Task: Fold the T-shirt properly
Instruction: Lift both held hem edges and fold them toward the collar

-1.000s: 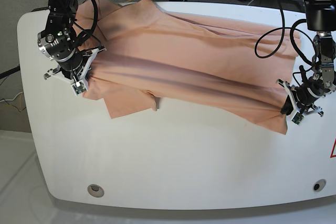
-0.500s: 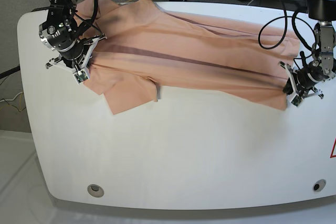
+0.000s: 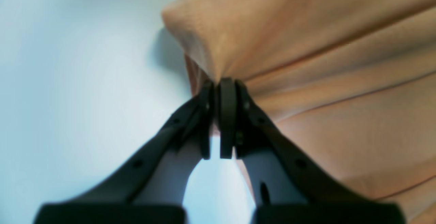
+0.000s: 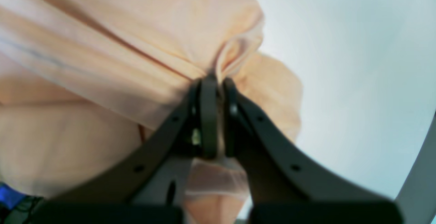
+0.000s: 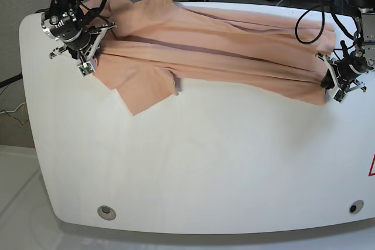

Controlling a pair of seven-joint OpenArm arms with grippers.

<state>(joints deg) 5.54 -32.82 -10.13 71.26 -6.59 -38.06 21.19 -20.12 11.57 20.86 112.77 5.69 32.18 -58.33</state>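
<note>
Left gripper point(image 5: 328, 81) clamped on shirt point(image 5: 217, 45) edge; right gripper point(image 5: 89, 57) likewise | shirt stretched between my arms along table point(image 5: 193, 168) far side; long axis gripper-to-gripper; each arm at its own end

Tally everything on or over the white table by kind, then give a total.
T-shirt: 1, salmon pink
Grippers: 2, the left gripper and right gripper, both shut on the T-shirt
Round table fittings: 2, and
Total: 5
</note>
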